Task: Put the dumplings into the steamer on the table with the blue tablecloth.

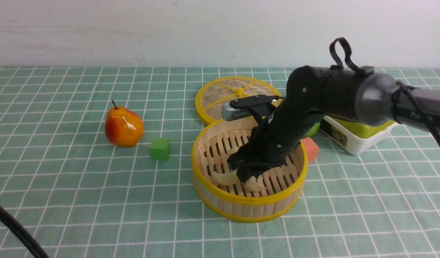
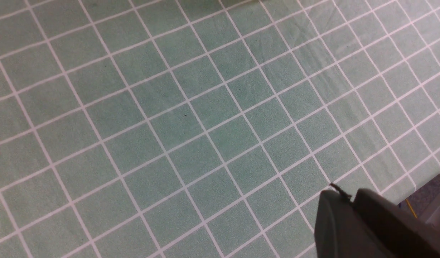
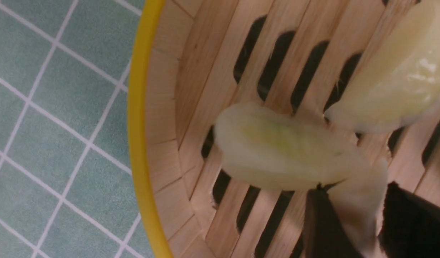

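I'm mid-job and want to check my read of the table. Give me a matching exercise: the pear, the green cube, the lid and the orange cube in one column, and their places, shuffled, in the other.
Things:
1. pear
2. green cube
3. lid
4. orange cube

Places:
A. lying flat behind the steamer
B. close by the steamer's right side
C. farthest left of the four
D. between the pear and the steamer

Pairs: 1-C, 2-D, 3-A, 4-B
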Robot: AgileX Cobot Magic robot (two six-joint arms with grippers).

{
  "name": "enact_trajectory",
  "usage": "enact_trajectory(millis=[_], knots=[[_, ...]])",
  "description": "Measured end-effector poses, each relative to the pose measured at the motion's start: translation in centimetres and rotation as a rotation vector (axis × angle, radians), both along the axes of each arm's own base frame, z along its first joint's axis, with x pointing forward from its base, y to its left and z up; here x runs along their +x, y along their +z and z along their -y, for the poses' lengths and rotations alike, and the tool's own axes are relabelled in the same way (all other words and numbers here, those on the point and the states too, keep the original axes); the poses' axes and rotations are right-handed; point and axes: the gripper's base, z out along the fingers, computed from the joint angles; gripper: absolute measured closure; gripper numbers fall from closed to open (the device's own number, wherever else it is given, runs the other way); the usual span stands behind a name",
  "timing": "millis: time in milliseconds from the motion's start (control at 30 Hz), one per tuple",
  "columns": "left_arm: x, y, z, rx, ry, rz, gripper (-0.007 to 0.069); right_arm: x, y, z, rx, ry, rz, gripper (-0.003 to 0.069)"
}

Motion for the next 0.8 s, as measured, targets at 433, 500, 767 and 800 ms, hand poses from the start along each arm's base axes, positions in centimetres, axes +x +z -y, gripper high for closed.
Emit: enact_trajectory(millis=[433,500,767,800], knots=[[-2.5,-1.4,-2.2,-0.12,0.016,0.18,0.0559,-5.4,10.7,2.3,0.012,0.164,0.079,0.0374],[-3.6,-2.5,-3.1,-0.189,0.033,0.247,0.0555,-7.4,12.4,3.4,0.029,0.161,0.127,0.0466],[-4.5,-4.6,-4.4,-0.294,0.083,0.407,0.0551,-15.0,16.5,7.7,0.173,0.069,0.432,0.0678],[-4.5,-4.6,-4.4,-0.293,0.083,0.41,0.0551,-15.2,16.3,7.8,0.176,0.068,0.433,0.0678]])
